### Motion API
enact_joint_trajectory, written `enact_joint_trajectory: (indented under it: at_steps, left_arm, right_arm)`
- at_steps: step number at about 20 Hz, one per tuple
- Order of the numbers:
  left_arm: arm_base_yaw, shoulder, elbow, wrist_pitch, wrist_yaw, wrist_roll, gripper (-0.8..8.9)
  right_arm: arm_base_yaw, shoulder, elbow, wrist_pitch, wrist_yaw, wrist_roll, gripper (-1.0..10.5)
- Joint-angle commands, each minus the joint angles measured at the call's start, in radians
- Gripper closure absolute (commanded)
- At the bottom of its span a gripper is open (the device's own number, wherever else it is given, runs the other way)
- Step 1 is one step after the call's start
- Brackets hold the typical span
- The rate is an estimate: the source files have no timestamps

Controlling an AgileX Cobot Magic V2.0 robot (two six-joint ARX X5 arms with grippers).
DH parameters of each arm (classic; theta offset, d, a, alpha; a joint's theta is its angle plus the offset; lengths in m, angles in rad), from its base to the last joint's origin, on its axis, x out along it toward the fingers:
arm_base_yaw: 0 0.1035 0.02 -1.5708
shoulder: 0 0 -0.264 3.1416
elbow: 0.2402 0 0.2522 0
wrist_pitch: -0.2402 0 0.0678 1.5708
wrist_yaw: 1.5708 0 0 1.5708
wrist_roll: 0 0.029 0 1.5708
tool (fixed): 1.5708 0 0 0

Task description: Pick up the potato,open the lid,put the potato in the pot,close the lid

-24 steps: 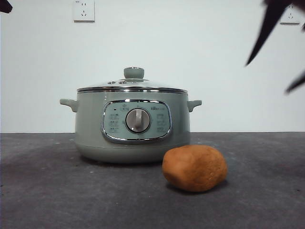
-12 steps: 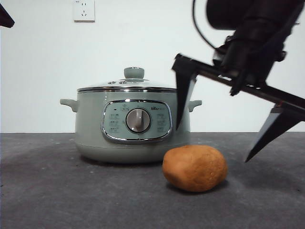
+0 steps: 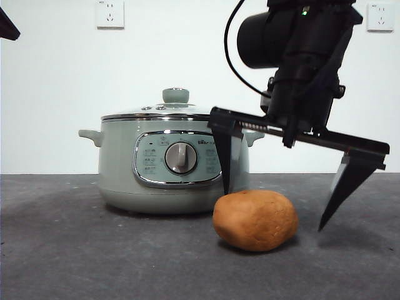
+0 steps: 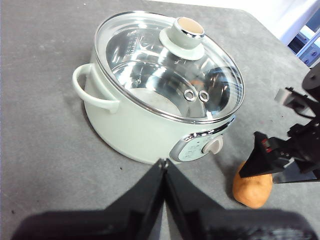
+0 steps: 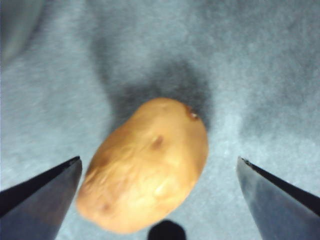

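The orange-brown potato lies on the grey table just in front of and to the right of the sage-green pot. The glass lid sits shut on the pot, its green knob on top. My right gripper hangs open over the potato, one black jaw on each side and neither touching it. My left gripper is shut and empty, held high beside the pot, and shows only as a black tip in the front view.
A white wall with two sockets stands behind the pot. The grey table stretches to both sides. The pot's ear handles stick out left and right.
My right arm has come down from the top right and shifted left. Its open jaws now straddle the potato. Pot, lid and potato have not moved.
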Motion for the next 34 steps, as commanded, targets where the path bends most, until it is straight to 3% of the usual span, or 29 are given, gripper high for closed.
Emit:
enact_joint_trajectory:
  at_steps: [1, 3, 7, 8, 12, 16, 20, 24, 29, 34]
  left_arm:
    - [0.001, 0.002, -0.001, 0.001, 0.004, 0.017, 8.18]
    - [0.001, 0.001, -0.001, -0.001, 0.004, 0.017, 8.18]
    - [0.001, 0.001, -0.001, -0.017, 0.004, 0.021, 8.18]
    - [0.001, 0.001, -0.001, -0.018, 0.004, 0.024, 8.18]
    - [0.001, 0.002, -0.001, -0.021, -0.003, 0.047, 8.18]
    - [0.001, 0.023, 0.008, -0.032, -0.003, 0.045, 8.19]
    - [-0.014, 0.142, 0.097, -0.117, -0.003, 0.045, 8.19]
    - [-0.087, 0.354, 0.297, -0.173, -0.009, 0.045, 8.19]
    - [-0.214, 0.647, 0.592, -0.245, -0.113, 0.045, 8.19]
    - [-0.298, 0.877, 0.867, -0.28, -0.166, 0.047, 8.13]
  right_arm:
    - [0.003, 0.035, 0.0, 0.002, -0.01, 0.016, 3.2]
    - [0.003, 0.046, 0.0, 0.002, -0.013, 0.007, 3.8]
    - [0.003, 0.046, 0.0, 0.0, -0.014, -0.025, 9.0]
    - [0.003, 0.046, 0.0, -0.001, -0.014, -0.038, 9.7]
    - [0.002, 0.042, 0.003, -0.001, -0.016, -0.068, 9.6]
    - [0.001, -0.024, 0.064, -0.095, -0.029, -0.271, 9.6]
    - [0.002, -0.115, 0.206, -0.302, -0.026, -0.55, 9.6]
    - [0.002, -0.195, 0.33, -0.447, 0.061, -0.695, 9.6]
    - [0.001, -0.293, 0.366, -0.553, 0.145, -0.8, 9.6]
    - [0.001, -0.349, 0.366, -0.587, 0.156, -0.85, 9.6]
